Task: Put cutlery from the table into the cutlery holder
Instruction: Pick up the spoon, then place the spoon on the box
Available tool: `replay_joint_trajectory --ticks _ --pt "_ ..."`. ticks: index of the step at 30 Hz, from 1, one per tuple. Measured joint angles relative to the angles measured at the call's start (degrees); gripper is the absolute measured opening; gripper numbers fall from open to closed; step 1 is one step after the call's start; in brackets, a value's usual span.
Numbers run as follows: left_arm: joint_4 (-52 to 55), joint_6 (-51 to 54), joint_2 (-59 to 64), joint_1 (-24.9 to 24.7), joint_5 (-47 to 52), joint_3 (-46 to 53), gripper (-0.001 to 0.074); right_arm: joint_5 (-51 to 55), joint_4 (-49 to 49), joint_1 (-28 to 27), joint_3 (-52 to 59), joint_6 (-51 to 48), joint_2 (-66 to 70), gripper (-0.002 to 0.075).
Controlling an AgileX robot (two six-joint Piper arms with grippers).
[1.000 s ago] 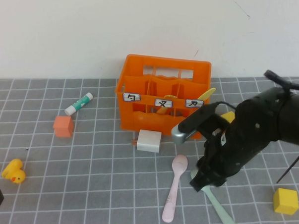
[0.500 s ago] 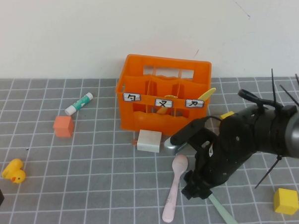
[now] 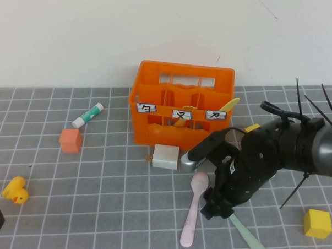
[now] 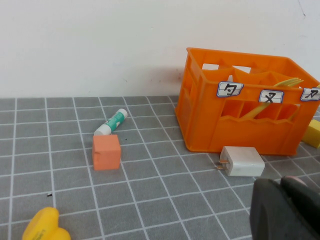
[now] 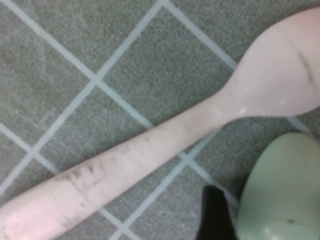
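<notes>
The orange cutlery holder (image 3: 180, 106) stands at the back of the table (image 3: 108, 177); it also shows in the left wrist view (image 4: 250, 110). Yellow pieces (image 3: 229, 105) stick out of its compartments. The pale pink spoon (image 3: 192, 208) lies in front of it, also in the right wrist view (image 5: 150, 150). The mint-green spoon (image 3: 252, 239) lies beside it, its bowl (image 5: 285, 190) under my right gripper (image 3: 214, 208). That gripper is open and low, one fingertip (image 5: 215, 217) beside the bowl. My left gripper (image 4: 286, 210) is shut and empty at the front left.
A white charger (image 3: 165, 156) lies against the holder's front. An orange cube (image 3: 70, 140) and a white-and-green tube (image 3: 87, 115) lie at the left, a yellow duck (image 3: 15, 190) at the front left. A yellow cube (image 3: 317, 223) sits at the right.
My right gripper has come down and shifted left, onto the mint-green spoon's bowl. Both spoons lie where they were. The left arm has not moved.
</notes>
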Motion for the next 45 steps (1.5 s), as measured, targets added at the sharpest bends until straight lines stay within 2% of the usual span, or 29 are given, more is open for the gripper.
replay_joint_trajectory --ticks 5,22,32,36,40,45 --pt "0.00 0.00 0.00 0.00 0.00 0.00 -0.0001 -0.11 -0.96 -0.18 0.00 0.00 0.09 0.0325" --pt "-0.09 0.13 0.00 0.00 0.00 0.00 -0.0001 -1.09 -0.49 -0.18 0.00 0.23 -0.63 0.0327" --pt "-0.09 1.21 0.00 0.00 0.00 0.00 -0.0001 -3.04 2.63 -0.32 0.00 0.12 -10.72 0.0327" --pt "-0.09 1.30 0.00 0.00 0.00 0.00 -0.0001 -8.33 7.83 -0.32 0.00 -2.35 -15.90 0.0327" --pt "-0.09 1.43 0.00 0.00 0.00 0.00 -0.0001 -19.13 14.66 -0.32 0.00 -6.44 -20.00 0.0327" --pt "-0.09 1.43 0.00 0.00 0.00 0.00 -0.0001 -28.69 17.21 -0.32 -3.29 -7.75 -20.10 0.0327"
